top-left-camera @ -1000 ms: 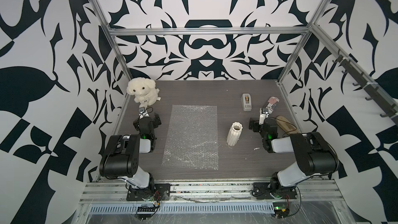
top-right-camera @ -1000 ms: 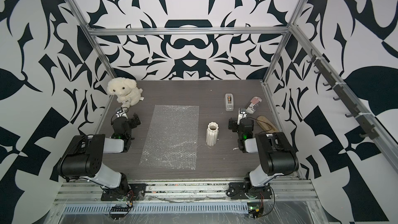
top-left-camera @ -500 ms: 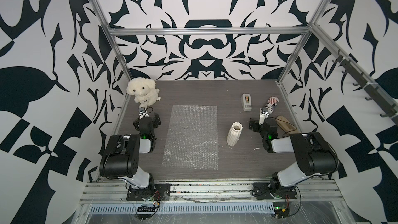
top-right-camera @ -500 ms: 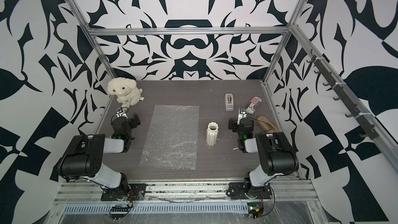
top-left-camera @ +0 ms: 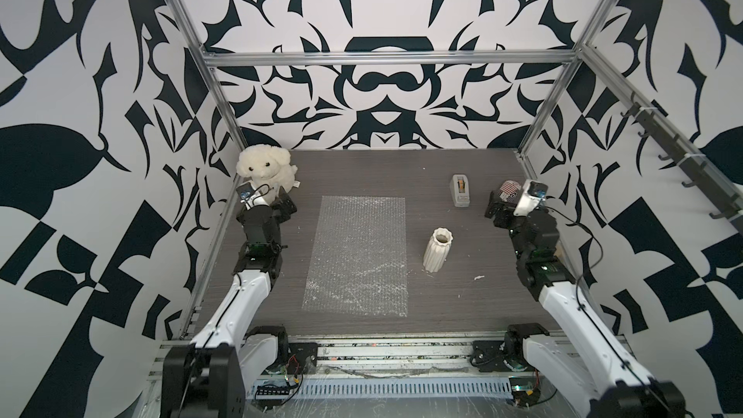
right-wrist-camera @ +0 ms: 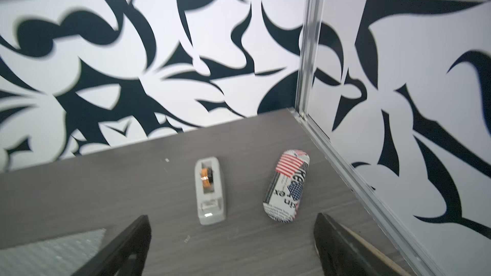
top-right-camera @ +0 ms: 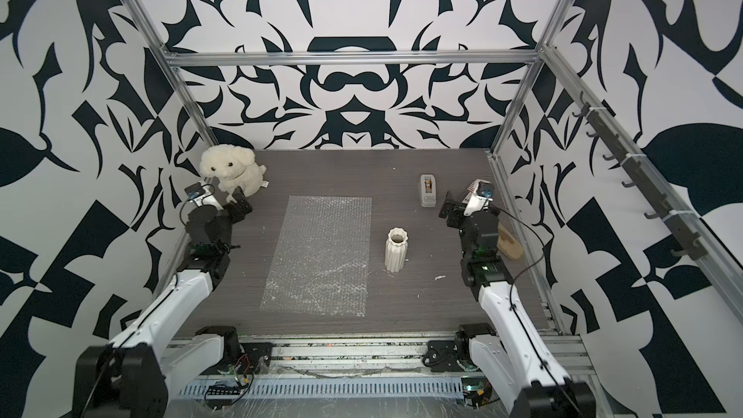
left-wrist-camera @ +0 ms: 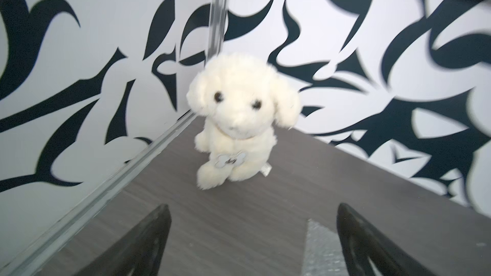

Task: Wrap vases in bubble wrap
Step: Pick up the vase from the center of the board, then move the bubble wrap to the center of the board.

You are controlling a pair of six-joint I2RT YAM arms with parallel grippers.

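— Has anything changed since a second ago?

— Yes, my arms have moved. In both top views my arms are higher and further forward than they were. My left gripper (left-wrist-camera: 252,207) is raised over the left edge of the table (top-left-camera: 362,170), and my right gripper (right-wrist-camera: 231,217) is raised over the right edge.

— And your fingers?

— They are spread wide on both sides, as before. My left wrist view shows the two dark fingers (left-wrist-camera: 148,240) well apart, with the plush dog (left-wrist-camera: 239,118) sitting ahead of them in the far corner. My right wrist view shows the same spread. Beyond the tips are the grey tape dispenser (right-wrist-camera: 210,189) and the printed can (right-wrist-camera: 288,184), which lies on its side.

— Where is the vase?

— The vase (top-left-camera: 438,249) stands upright on the bare table, just right of the bubble wrap (top-left-camera: 358,255) and not touching its edge. It is nearer my right arm than my left, and it has not shifted.

— And the sheet?

— It lies flat in the middle of the table between my arms, its long side running away from my base. It is just as it was. Neither hand touches it or the vase.
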